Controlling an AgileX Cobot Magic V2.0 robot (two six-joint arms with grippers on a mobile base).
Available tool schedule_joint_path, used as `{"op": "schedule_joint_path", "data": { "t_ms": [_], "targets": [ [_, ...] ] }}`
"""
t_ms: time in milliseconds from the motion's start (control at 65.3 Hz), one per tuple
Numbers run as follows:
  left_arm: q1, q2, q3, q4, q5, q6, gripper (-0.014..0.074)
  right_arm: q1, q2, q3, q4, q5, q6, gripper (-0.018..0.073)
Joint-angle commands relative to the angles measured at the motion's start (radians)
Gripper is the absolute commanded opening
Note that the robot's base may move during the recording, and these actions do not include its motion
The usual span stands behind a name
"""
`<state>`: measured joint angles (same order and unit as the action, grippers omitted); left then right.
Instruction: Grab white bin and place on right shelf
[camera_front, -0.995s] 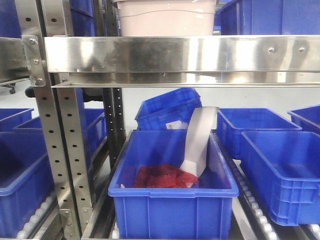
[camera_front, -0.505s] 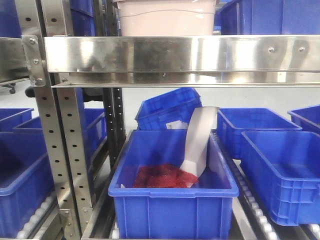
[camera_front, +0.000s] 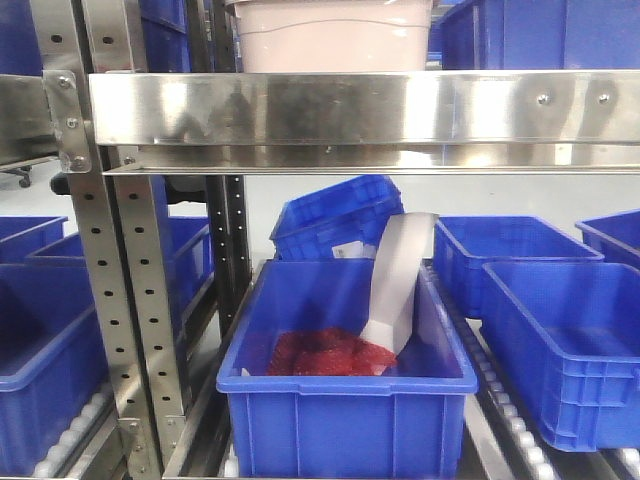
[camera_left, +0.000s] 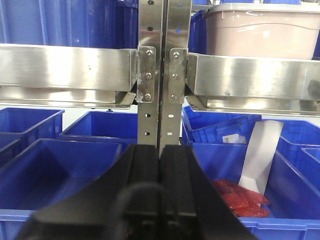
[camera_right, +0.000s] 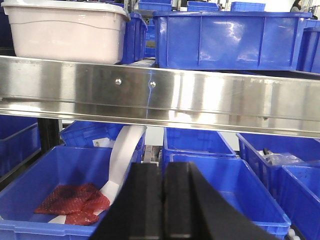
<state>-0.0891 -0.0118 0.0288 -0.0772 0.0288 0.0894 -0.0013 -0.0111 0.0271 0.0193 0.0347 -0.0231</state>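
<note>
White bin (camera_front: 335, 38) sits on right shelf (camera_front: 380, 110). Left gripper (camera_left: 160, 170) and right gripper (camera_right: 164, 190): both jaws pressed together, holding nothing.

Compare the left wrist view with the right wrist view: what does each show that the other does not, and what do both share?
Only the left wrist view shows the perforated upright where two shelf rails meet, plus the shut left pincer. Only the right wrist view shows the large blue crate beside the white bin on the right shelf, and the shut right pincer. Both share the bin, the rail, and the lower crate with red netting and a white strip.
</note>
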Motion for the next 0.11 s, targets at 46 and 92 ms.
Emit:
{"op": "schedule_joint_path", "data": {
  "t_ms": [46, 92],
  "targets": [
    [0.000, -0.012, -0.001, -0.005, -0.084, 0.001, -0.0118, -0.005, -0.017, 0.001, -0.006, -0.094, -0.002, 0.0068],
    [0.000, -0.012, -0.001, -0.005, -0.084, 0.001, -0.0118, -0.005, -0.017, 0.001, -0.006, -0.094, -0.002, 0.0068]
  ]
}}
